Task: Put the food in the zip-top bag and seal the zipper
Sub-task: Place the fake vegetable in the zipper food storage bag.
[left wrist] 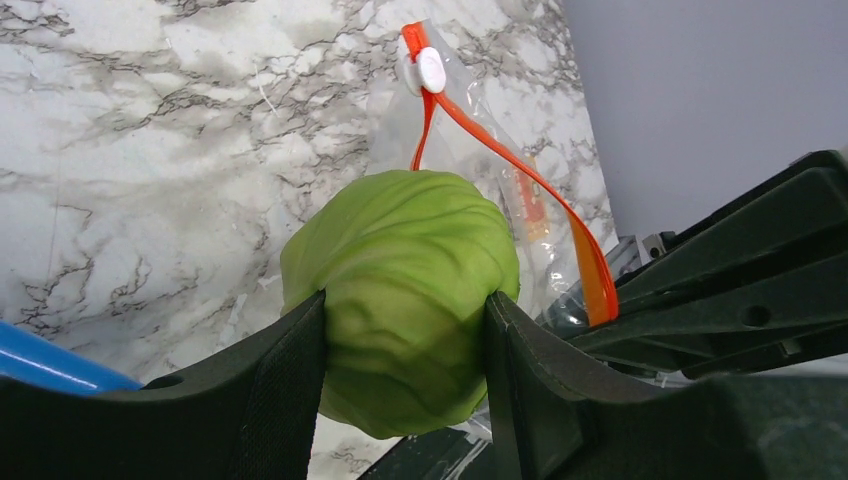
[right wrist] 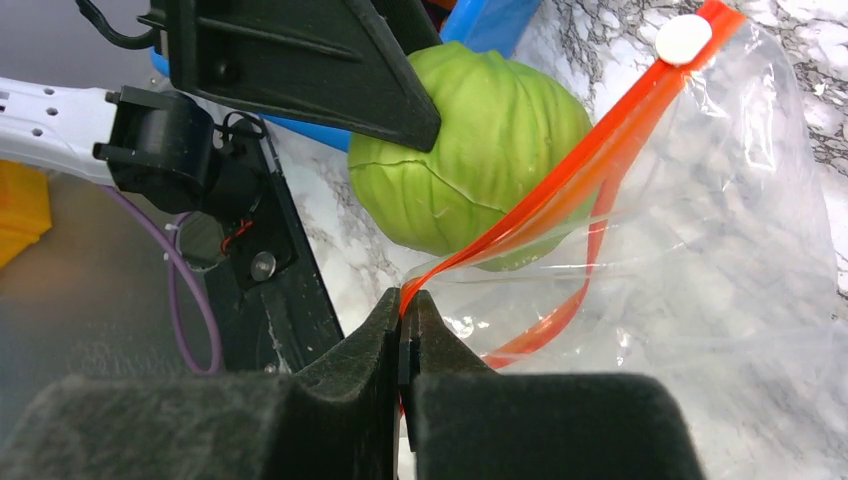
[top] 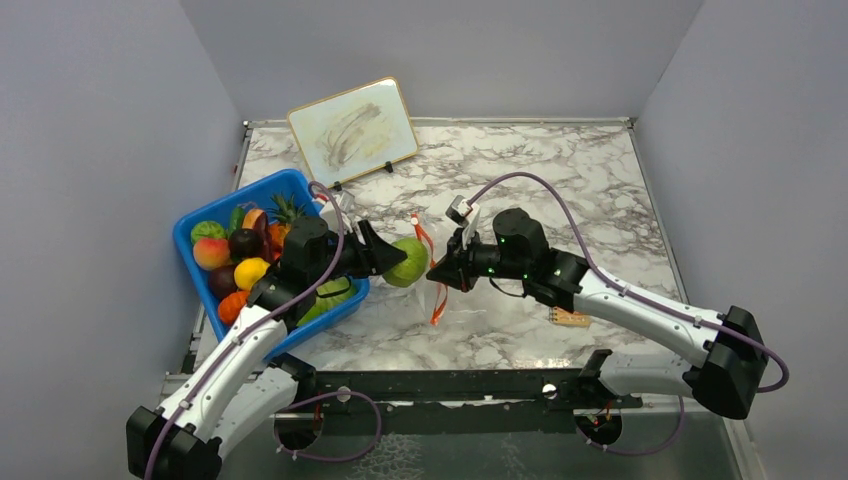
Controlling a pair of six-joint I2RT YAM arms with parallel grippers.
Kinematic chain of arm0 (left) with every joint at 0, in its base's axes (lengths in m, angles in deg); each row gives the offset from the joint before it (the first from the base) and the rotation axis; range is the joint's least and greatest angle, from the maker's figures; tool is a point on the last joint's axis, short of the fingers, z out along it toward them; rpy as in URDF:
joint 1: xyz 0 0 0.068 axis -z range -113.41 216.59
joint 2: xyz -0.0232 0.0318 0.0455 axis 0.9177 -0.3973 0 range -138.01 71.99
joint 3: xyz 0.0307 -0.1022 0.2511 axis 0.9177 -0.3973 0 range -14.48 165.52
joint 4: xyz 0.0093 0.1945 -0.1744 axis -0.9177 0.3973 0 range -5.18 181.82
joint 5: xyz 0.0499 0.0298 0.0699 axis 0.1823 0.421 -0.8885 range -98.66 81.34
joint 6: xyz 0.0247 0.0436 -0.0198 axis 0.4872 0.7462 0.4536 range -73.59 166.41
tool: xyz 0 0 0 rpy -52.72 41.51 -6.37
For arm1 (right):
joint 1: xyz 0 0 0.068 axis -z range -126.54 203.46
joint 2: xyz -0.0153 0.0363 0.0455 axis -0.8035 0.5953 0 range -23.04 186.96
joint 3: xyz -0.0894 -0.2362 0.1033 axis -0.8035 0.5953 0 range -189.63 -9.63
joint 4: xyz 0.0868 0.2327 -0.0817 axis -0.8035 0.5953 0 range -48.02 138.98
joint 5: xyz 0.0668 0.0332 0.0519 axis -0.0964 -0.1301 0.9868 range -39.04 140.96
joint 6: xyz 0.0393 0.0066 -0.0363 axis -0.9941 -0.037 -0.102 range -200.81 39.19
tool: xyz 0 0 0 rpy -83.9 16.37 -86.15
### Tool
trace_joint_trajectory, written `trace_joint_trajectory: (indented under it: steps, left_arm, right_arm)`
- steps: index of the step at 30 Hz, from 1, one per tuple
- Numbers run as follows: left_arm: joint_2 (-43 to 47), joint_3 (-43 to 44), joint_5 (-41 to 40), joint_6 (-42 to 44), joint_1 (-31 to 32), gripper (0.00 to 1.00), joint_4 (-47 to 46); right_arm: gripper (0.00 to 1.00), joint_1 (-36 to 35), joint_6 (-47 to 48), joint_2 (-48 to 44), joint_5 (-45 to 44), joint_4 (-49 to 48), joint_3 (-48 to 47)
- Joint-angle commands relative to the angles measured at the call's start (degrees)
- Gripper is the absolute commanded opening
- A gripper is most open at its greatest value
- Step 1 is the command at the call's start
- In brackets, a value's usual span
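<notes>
Left gripper (left wrist: 403,310) holds the cabbage (left wrist: 400,230), fingers part-open around it.
You see the right gripper (right wrist: 405,305) pinched fully shut on the zipper (right wrist: 580,160) of the bag (right wrist: 720,250).

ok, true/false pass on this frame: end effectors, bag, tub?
1. The left end effector grips the round green plastic cabbage. True.
2. The right end effector is open and empty. False: it is shut on the orange-red zipper strip of the clear plastic bag.
3. The cabbage lies in the blue plastic tub. False: it is held outside the tub, right at the bag.
4. The tub holds more toy fruit. True.
</notes>
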State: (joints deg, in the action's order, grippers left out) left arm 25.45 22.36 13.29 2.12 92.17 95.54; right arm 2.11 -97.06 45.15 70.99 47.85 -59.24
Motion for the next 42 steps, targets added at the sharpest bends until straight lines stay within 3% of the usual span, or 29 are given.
trace_joint_trajectory:
  steps: [1,6,14,18,22,27,28,32,34,37,39,40,42]
  left_arm:
    - [-0.6,2.1,-0.7,1.5,0.0,0.00,0.4]
    - [-1.0,-0.5,0.6,1.8,-0.1,0.00,-3.1]
    - [0.3,-6.3,7.0,-6.9,-0.1,0.00,-17.8]
    - [0.0,-4.4,6.4,-5.5,-0.1,0.00,-13.4]
    - [0.0,-4.3,5.3,-4.2,-0.1,0.00,-11.1]
    - [-0.5,-4.9,3.5,-2.4,0.0,0.00,-8.3]
    - [-0.8,-5.1,3.5,-2.4,-0.1,0.00,-8.5]
    - [-1.6,-5.7,4.7,-3.2,-0.1,0.00,-10.1]
    - [-1.6,-5.5,4.8,-3.1,-0.1,0.00,-10.3]
    - [-1.4,-5.3,4.3,-2.7,-0.1,0.00,-9.8]
    - [-1.2,-5.4,4.2,-2.8,0.0,0.00,-9.8]
    - [-1.2,-5.5,4.4,-3.1,-0.1,0.00,-9.9]
    - [-1.1,-6.1,4.6,-3.7,0.0,0.00,-10.6]
  right_arm:
    - [0.01,-0.2,0.1,-1.1,0.7,-3.1,-0.8]
    - [0.01,-0.2,0.4,-1.0,1.0,-3.9,-1.2]
    - [0.01,-0.2,1.9,1.8,4.5,-5.7,-2.4]
    - [0.04,-0.2,1.2,2.6,3.9,-6.5,-2.8]
    - [0.17,-0.2,0.4,4.7,1.9,-3.0,-3.9]
    - [0.26,-0.2,-1.0,6.0,-2.8,1.9,-4.0]
    - [0.26,-0.2,-1.3,5.9,-3.4,2.5,-4.0]
    - [0.08,-0.1,-2.1,6.0,-6.4,4.3,-5.1]
    - [0.08,-0.2,-2.4,6.7,-8.0,6.2,-6.4]
    - [0.25,-0.2,-3.1,7.5,-8.8,7.9,-7.7]
    - [0.28,-0.2,-4.0,8.0,-8.8,8.6,-8.5]
    - [0.25,-0.2,-4.3,8.4,-8.9,9.0,-8.9]
    - [0.04,-0.2,-4.4,9.3,-8.7,9.4,-9.5]
